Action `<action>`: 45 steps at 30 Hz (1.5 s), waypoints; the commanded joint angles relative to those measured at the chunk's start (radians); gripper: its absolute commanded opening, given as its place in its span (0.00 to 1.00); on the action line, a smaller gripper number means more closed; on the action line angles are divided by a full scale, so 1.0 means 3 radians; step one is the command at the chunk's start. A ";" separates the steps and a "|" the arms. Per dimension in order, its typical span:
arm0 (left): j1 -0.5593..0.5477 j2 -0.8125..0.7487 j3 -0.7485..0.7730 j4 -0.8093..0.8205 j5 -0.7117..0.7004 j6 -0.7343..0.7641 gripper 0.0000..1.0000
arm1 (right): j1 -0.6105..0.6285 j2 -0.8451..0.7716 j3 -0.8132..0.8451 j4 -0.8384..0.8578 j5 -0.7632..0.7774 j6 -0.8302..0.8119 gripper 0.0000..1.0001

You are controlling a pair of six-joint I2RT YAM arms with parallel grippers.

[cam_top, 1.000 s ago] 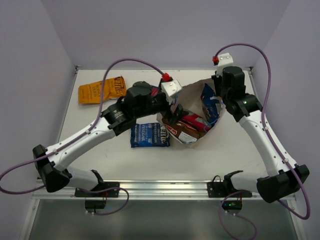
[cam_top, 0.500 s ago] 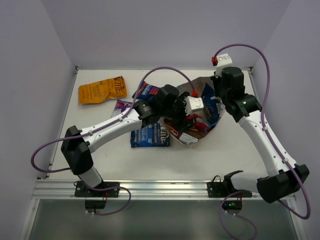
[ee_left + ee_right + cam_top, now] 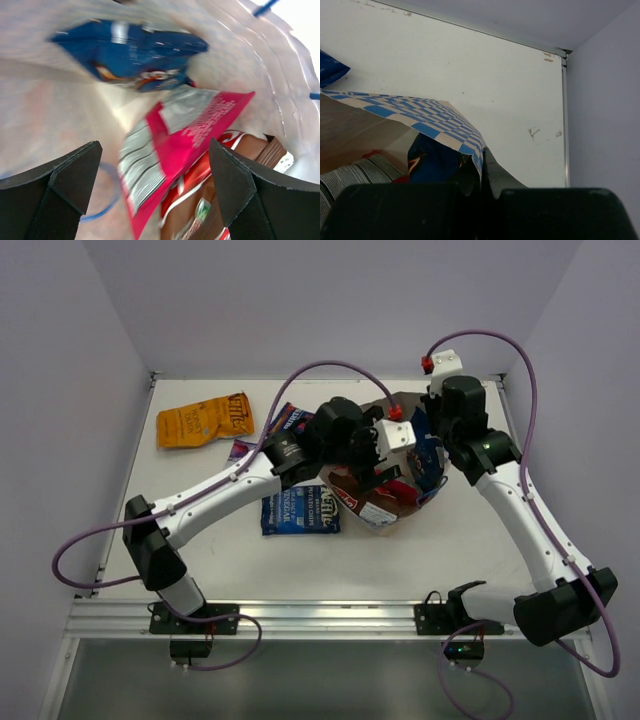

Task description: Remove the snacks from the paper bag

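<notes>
The paper bag (image 3: 405,116) lay open right of centre on the counter (image 3: 400,560), its checkered rim pinched by the right jaws — the left jaws stood spread wide inside its mouth, above a magenta packet (image 3: 195,135), a dark blue packet (image 3: 135,50) and a brown chip bag (image 3: 250,165)

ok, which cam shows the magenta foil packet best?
Left wrist. The magenta foil packet lies mid-frame with its printed panel visible, inside the tan paper bag, between the fingers of the open left end effector. Top external shows only a sliver of it under that arm. Right wrist shows no clear magenta.
</notes>
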 commanded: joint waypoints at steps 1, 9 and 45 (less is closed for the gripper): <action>0.0003 -0.0434 0.0279 -0.0186 -0.0348 -0.0045 0.96 | 0.0025 -0.0154 0.0024 0.0236 -0.0030 -0.0035 0.00; -0.0002 -0.0594 0.0376 -0.0309 -0.0194 0.0011 0.96 | 0.0020 -0.0169 0.0014 0.0231 -0.0025 -0.0030 0.00; -0.0115 0.0167 0.0529 -0.0329 0.0414 0.0436 0.91 | 0.0020 -0.0179 -0.0022 0.0231 -0.0040 -0.0041 0.00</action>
